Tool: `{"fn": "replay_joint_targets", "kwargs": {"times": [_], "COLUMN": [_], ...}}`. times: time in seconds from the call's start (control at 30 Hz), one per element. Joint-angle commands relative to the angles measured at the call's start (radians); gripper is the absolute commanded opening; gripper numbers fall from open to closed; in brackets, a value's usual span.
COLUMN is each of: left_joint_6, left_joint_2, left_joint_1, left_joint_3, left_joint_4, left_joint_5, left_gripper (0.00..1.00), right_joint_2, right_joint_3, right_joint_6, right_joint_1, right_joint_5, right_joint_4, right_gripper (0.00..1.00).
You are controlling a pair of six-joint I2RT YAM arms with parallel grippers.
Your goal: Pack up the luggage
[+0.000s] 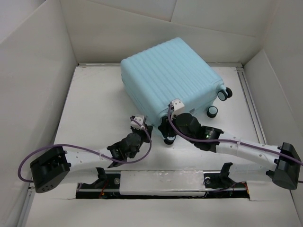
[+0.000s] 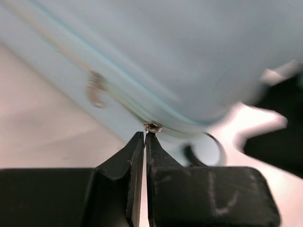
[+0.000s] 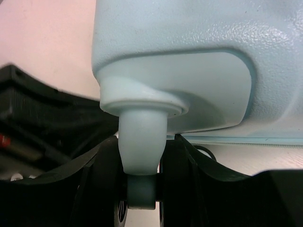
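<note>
The luggage (image 1: 170, 75) is a pale aqua ribbed hard-shell suitcase lying closed and flat at the back middle of the table. My left gripper (image 1: 146, 126) is at its near left corner. In the left wrist view that gripper (image 2: 144, 135) is shut, its tips pinching a small metal zipper pull (image 2: 152, 126) on the zip seam of the luggage (image 2: 189, 56). My right gripper (image 1: 168, 129) is at the near corner caster. In the right wrist view it (image 3: 142, 189) is closed round the caster wheel (image 3: 141, 142), one finger on each side, under the luggage (image 3: 189, 56).
Two more casters (image 1: 225, 93) (image 1: 212, 111) stick out on the suitcase's right side. A second zipper pull (image 2: 96, 90) hangs further left along the seam. White walls (image 1: 33, 71) box in the table. A rail (image 1: 248, 99) runs along the right edge.
</note>
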Motion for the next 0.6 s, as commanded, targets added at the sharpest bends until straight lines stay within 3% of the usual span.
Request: {"fn": "replay_joint_targets", "kwargs": {"times": [0.0, 0.27, 0.43, 0.53, 0.57], "left_joint_6": [-0.015, -0.120, -0.207, -0.246, -0.259], "left_joint_2": [-0.009, 0.034, 0.016, -0.045, -0.068], "left_joint_1": [0.064, 0.142, 0.279, 0.294, 0.294], "left_joint_3": [0.040, 0.063, 0.089, 0.102, 0.111], "left_joint_4": [-0.045, -0.156, -0.287, -0.328, -0.367], "left_joint_5": [-0.281, -0.324, -0.251, -0.223, -0.206], "left_gripper": [0.00, 0.00, 0.00, 0.00, 0.13], "right_joint_2": [-0.096, -0.150, -0.160, -0.131, -0.118], "right_joint_3": [0.005, -0.024, -0.033, -0.033, -0.033], "right_joint_6": [-0.018, -0.009, -0.009, -0.009, -0.009], "right_joint_1": [0.066, 0.066, 0.066, 0.075, 0.076], "right_joint_5": [-0.076, -0.085, -0.085, -0.105, -0.114], "right_joint_4": [0.005, -0.008, -0.019, 0.007, 0.018], "right_gripper": [0.00, 0.00, 0.00, 0.00, 0.00]}}
